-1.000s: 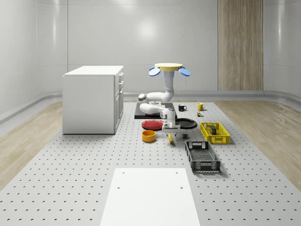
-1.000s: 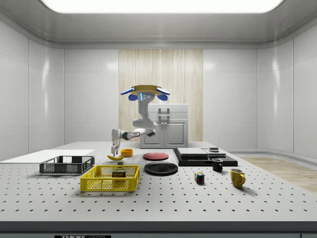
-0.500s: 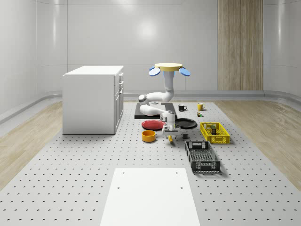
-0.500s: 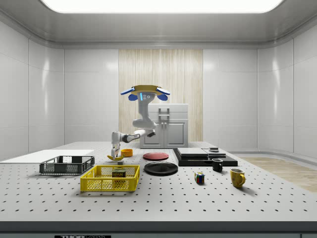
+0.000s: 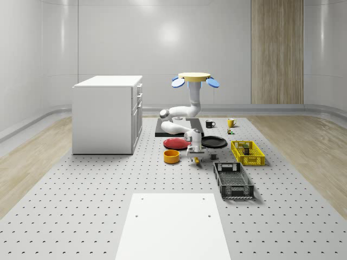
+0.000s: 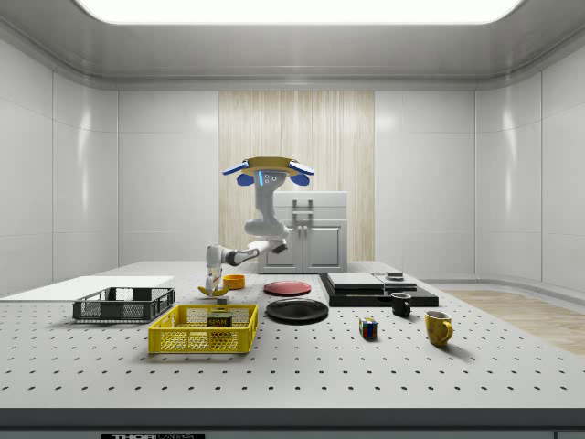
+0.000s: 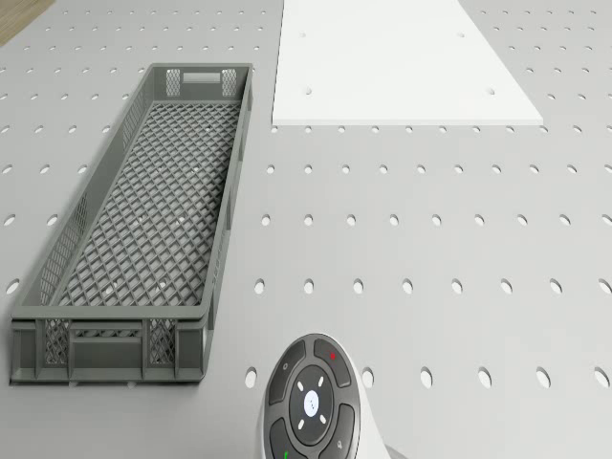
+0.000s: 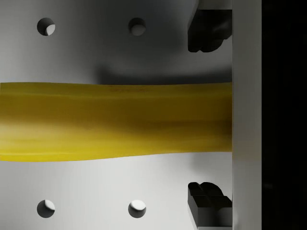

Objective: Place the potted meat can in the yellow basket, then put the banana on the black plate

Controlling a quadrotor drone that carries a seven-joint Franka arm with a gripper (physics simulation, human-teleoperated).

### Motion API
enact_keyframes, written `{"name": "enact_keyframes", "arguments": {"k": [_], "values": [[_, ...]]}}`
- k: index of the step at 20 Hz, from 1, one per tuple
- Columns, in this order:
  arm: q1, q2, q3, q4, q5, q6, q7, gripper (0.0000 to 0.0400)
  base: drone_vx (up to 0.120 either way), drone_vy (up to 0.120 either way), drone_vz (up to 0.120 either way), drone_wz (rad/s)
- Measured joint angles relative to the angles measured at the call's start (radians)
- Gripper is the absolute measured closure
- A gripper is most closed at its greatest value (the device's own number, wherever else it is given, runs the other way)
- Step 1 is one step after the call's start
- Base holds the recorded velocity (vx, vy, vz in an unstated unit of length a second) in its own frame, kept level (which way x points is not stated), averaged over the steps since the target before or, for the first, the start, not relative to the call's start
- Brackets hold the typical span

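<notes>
The banana [image 8: 115,122] lies on the perforated table, seen small in the whole-scene view [image 5: 198,161] and the side view [image 6: 214,292]. My gripper [image 8: 209,117] is open and low over it, one fingertip [image 8: 208,28] on each side, neither touching the peel. It points down at the table [image 5: 196,156] [image 6: 216,283]. The drone [image 5: 196,79] hovers high behind the plates, its arm reaching down and forward. The potted meat can [image 6: 218,321] rests inside the yellow basket [image 5: 248,153] [image 6: 203,329]. The black plate [image 5: 213,142] [image 6: 296,311] lies bare, behind the banana and the basket.
An orange bowl [image 5: 171,156] and a red plate [image 5: 176,143] sit close beside the banana. A grey crate [image 5: 233,179] [image 7: 134,220] lies nearer the front, by a white mat [image 7: 402,62]. A white cabinet [image 5: 107,114] stands at the whole-scene view's left. Mugs [image 6: 438,326] and a cube [image 6: 367,327] sit beyond the basket.
The arm has lowered the open gripper down over the banana. The drone has held its place, and the banana, can and plates have not moved.
</notes>
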Motion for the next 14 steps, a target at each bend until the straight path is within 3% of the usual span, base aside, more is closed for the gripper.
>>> {"name": "enact_keyframes", "arguments": {"k": [2, 5, 14], "values": [[0.001, 0.002, -0.003, 0.002, -0.004, 0.0, -0.002, 0.0141, 0.0, 0.0, 0.0, 0.0], [0.004, 0.006, -0.006, 0.004, -0.008, -0.001, -0.005, 0.0199, 0.0, 0.0, 0.0, 0.0], [0.017, 0.011, 0.014, -0.014, 0.004, -0.026, 0.012, 0.0211, 0.0, 0.0, 0.0, 0.0]]}}
